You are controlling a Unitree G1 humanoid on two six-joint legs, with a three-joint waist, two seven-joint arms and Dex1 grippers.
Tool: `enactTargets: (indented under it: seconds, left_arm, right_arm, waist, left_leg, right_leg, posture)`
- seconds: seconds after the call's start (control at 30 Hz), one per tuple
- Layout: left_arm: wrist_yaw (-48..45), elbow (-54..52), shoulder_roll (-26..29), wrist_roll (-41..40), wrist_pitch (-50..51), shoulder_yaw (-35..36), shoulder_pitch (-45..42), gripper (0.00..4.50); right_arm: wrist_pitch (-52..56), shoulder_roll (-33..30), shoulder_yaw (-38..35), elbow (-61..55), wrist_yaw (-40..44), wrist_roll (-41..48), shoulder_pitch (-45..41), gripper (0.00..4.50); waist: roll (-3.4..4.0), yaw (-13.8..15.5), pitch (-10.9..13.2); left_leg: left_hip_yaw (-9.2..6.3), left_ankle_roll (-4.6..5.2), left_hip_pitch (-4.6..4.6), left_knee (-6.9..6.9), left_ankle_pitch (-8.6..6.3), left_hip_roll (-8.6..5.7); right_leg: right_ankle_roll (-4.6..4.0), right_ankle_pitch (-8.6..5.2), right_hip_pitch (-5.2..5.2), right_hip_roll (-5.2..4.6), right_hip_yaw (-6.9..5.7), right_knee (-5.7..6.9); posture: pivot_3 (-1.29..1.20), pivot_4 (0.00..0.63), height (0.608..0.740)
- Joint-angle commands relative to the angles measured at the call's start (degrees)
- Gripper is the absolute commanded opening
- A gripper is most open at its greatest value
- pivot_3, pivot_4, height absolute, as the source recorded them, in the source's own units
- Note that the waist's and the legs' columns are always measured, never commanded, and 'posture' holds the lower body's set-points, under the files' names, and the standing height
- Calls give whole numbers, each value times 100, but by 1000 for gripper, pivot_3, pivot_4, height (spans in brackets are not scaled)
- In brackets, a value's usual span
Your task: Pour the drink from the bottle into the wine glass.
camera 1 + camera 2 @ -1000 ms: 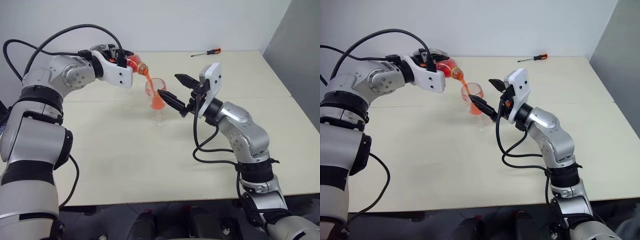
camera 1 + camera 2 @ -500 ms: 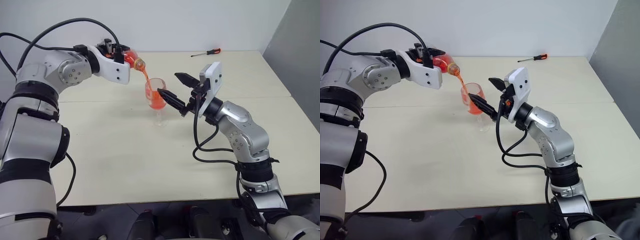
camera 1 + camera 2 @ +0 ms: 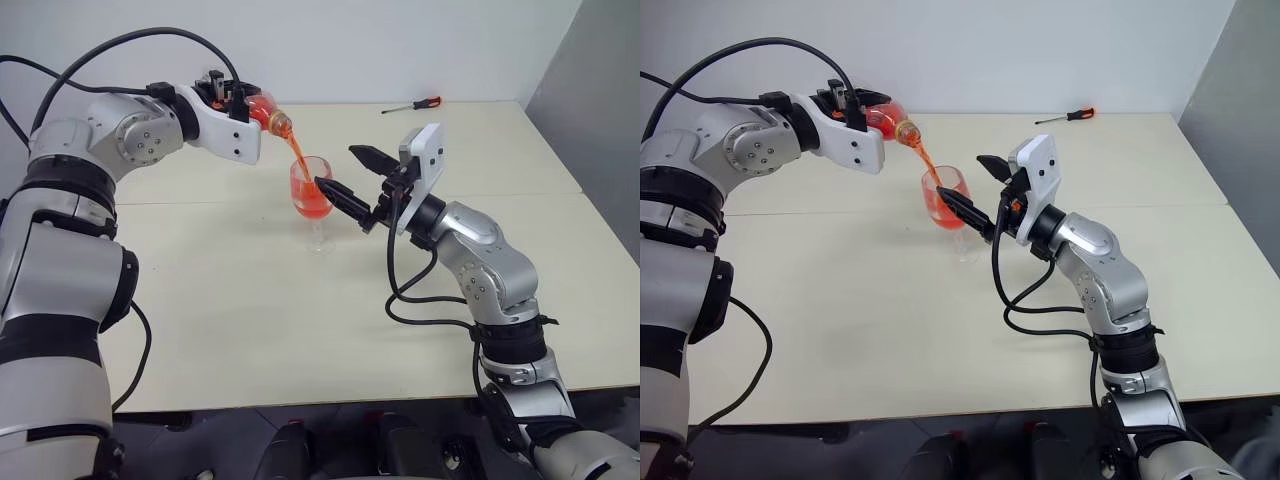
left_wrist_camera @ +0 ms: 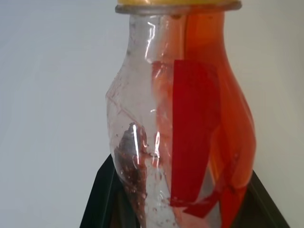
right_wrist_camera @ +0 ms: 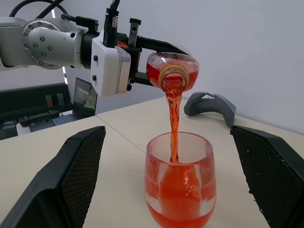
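My left gripper is shut on the bottle, which is tipped with its mouth down over the wine glass. A thin stream of the red drink runs from the bottle's mouth into the bowl. The bowl is more than half full of red liquid. The glass stands upright on the table. My right gripper is open, with one finger on each side of the bowl, apart from it. In the left wrist view the bottle sits between my fingers, still partly filled with red.
The cream table stretches wide around the glass. A red-handled screwdriver lies near its far edge. A grey curved object rests on the table behind the glass. A grey wall panel stands to the right.
The stream has kept running and the red level in the glass has risen. The bottle's mouth stands slightly higher over the rim. My right gripper has not moved.
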Motion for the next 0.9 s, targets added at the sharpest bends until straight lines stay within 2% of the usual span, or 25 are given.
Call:
enactTargets:
  seconds: [0.03, 0.9]
  left_arm:
    - [91, -42, 110, -48, 20, 45, -268, 1276]
    - [100, -70, 147, -28, -71, 25, -286, 1276]
  right_arm:
    - [-151, -6, -43, -116, 43, 13, -169, 4500]
    - [-160, 9, 9, -216, 49, -15, -110, 4500]
  waist:
    - [0, 0, 0]
    - [0, -1, 0]
  left_leg:
    - [0, 0, 0, 0, 0, 0]
    - [0, 0, 0, 0, 0, 0]
  right_leg:
    - [0, 0, 0, 0, 0, 0]
    - [0, 0, 0, 0, 0, 1]
  posture:
    - [0, 150, 740]
    - [0, 150, 740]
